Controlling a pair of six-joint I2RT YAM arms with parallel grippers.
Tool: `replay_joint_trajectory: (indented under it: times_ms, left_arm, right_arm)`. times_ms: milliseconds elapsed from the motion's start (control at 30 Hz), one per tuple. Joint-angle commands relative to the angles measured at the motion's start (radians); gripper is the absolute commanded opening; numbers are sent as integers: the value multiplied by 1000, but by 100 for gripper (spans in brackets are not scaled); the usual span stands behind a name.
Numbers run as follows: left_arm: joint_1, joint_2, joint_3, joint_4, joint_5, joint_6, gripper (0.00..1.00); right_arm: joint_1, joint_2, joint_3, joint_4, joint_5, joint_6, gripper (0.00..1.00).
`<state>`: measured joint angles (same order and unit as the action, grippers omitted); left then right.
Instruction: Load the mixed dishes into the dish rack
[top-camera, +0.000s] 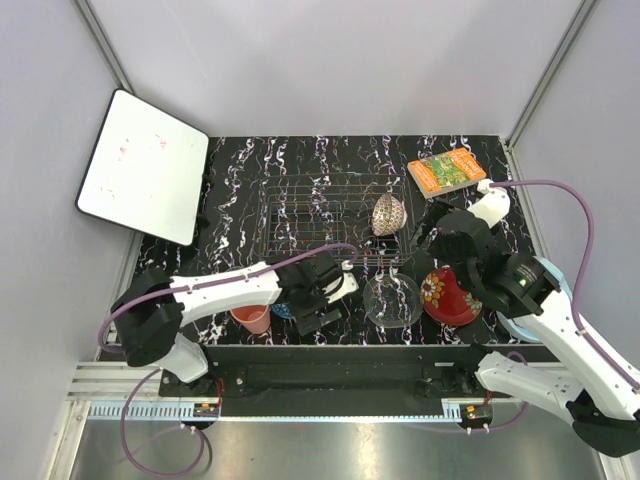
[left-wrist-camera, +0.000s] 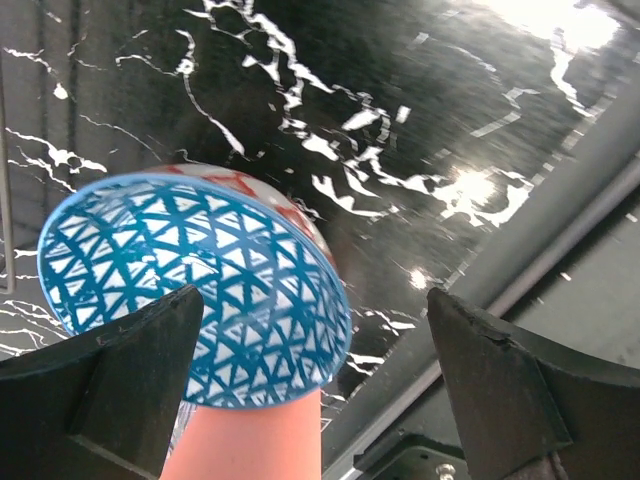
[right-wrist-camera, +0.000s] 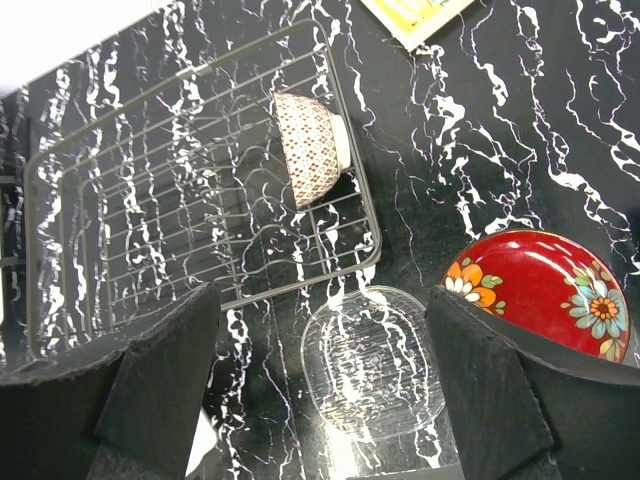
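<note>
The dish rack (top-camera: 330, 215) sits mid-table (top-camera: 240, 170) toward the far side, with one bowl (top-camera: 388, 215) standing on edge in its right end. The book (top-camera: 446, 171) lies behind it at the far right, and the board (top-camera: 145, 165) is off the table's far-left corner. Just near of the rack's right near corner lies the plate (top-camera: 392, 300), with the dish (top-camera: 450, 295) close on its right. At the near left stands the cup (top-camera: 251, 319), and a second bowl (left-wrist-camera: 190, 290) is tilted against its right side.
</note>
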<state>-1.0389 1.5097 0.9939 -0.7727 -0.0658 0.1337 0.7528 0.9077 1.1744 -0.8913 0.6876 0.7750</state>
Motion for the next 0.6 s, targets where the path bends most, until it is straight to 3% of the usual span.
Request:
replay_joint_trajectory:
  times_ms: [0,133,167,367,567]
  left_arm:
    - [-3,43,23,46,-84,-25,96]
    - [-3,72,23,38,-69,-31,74]
    - [-3,79,25,35,-62,-35,63]
    - [-7,118,41,10,10,-40,41]
    - [-24,145,75,0,35,-39,0]
  right_arm:
    - [0,-33,-7,8,0,12,90]
    - [0,-52,-10,8,-5,12,88]
    - [0,-52,-12,6,-3,12,88]
    - [0,-53,-16,6,-19,7,86]
    - [0,-62,-10,2,-20,4,85]
